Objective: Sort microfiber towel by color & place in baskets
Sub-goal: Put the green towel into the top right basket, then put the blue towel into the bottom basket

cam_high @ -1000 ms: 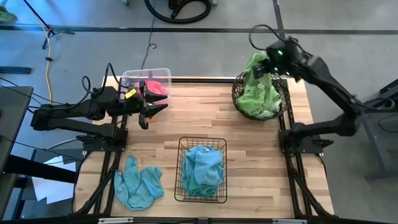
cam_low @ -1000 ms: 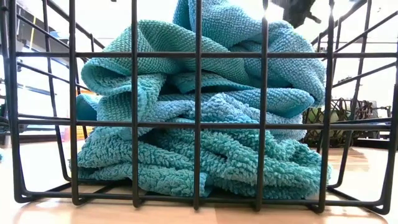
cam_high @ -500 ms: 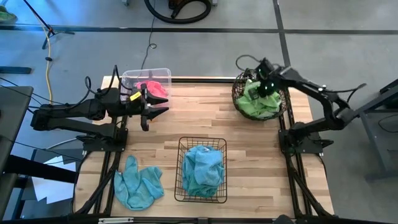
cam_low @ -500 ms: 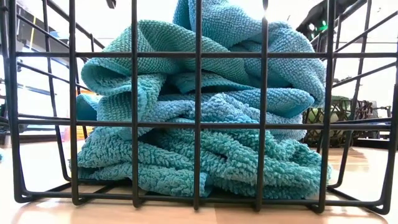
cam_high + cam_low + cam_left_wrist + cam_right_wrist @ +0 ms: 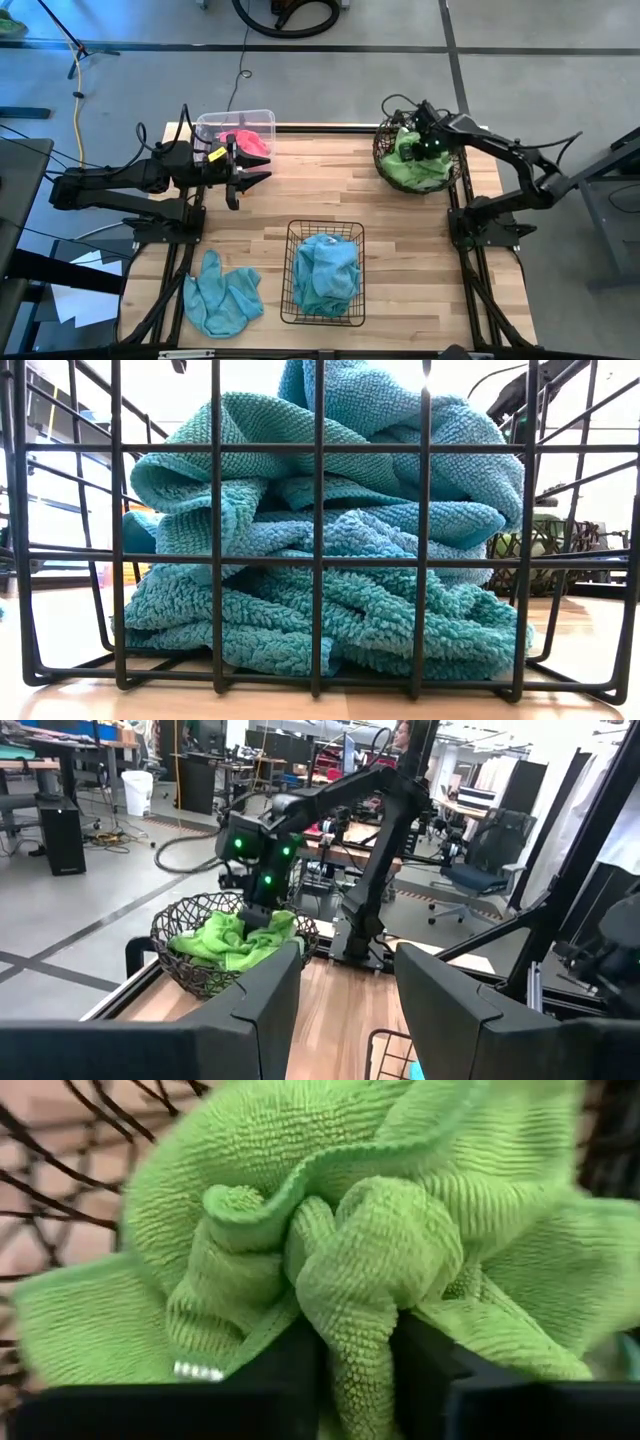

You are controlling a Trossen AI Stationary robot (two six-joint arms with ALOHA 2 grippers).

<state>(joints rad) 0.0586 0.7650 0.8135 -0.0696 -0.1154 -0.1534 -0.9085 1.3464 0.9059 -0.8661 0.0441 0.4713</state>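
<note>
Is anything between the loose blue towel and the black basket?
Nothing visible. The blue towel lies on bare table beside the black basket, whose top is open. Both grippers are far off.

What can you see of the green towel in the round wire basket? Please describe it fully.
The green towel is lime-coloured, fuzzy microfiber, crumpled into folds inside the round dark wire basket at the table's far right corner. The right gripper is lowered into the basket; a bunched fold sits between its two dark fingers. Parts of the cloth rise to the basket's rim.
</note>
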